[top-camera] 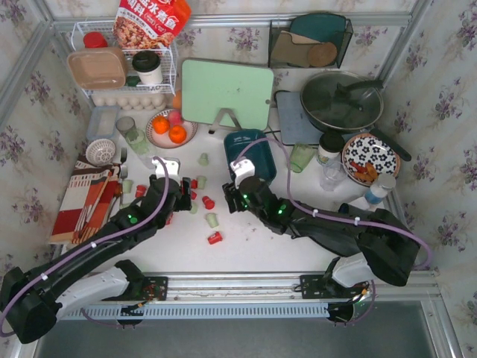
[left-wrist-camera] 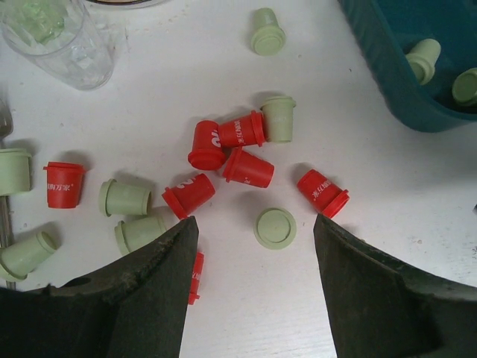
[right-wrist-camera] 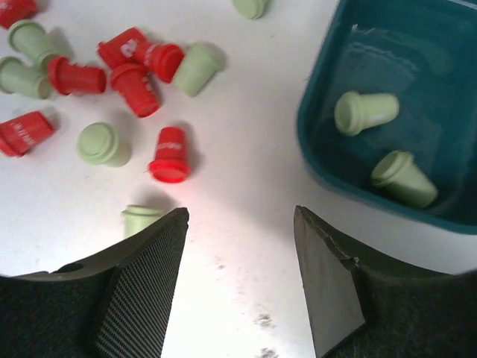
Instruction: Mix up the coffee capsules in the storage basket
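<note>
The dark teal storage basket sits at mid-table. It holds two pale green coffee capsules in the right wrist view. Red and pale green capsules lie scattered on the white table left of and below the basket. My left gripper is open and empty over this scatter. One green capsule stands just ahead between its fingers, and a red cluster lies beyond it. My right gripper is open and empty over bare table, just near of the basket's corner. A red capsule lies ahead to its left.
A clear glass stands behind the left part of the scatter. A plate of oranges, a green cutting board and a white wire rack stand at the back. A pan, a patterned bowl and a green glass cup are on the right.
</note>
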You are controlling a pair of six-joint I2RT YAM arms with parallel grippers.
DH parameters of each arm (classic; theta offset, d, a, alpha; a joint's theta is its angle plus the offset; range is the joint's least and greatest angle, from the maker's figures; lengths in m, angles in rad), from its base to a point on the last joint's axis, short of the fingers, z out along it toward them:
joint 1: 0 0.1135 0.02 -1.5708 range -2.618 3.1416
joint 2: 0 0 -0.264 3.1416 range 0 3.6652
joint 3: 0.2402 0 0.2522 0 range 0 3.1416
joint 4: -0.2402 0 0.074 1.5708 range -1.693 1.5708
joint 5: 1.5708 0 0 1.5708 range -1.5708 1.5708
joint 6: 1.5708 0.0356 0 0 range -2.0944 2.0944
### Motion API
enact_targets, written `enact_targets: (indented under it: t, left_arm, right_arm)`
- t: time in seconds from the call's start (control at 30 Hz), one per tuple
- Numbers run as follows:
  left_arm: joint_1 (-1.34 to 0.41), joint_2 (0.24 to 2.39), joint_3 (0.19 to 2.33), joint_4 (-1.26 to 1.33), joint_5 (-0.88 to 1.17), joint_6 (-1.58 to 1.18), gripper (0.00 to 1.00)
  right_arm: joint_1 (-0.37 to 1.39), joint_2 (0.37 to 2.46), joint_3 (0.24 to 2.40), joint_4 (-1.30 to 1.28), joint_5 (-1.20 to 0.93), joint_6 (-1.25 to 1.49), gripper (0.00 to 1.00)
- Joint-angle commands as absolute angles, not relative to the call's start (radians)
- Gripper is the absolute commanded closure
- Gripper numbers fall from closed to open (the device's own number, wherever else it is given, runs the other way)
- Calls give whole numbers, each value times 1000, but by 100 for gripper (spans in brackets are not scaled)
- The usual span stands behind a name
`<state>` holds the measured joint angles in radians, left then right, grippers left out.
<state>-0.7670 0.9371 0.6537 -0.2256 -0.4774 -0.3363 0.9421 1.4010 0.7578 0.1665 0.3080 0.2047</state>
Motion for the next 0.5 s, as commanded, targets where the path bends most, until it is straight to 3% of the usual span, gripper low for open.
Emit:
enact_targets:
  t: [0.0, 0.47]
  left_arm:
    - [-767, 919, 648, -220, -491, -343, 33]
    - [-767, 881, 643, -228, -491, -346, 33]
  right_arm:
    - [1035, 1422, 755, 186, 401, 293, 33]
    - [1174, 1585, 800, 149, 446, 451, 29]
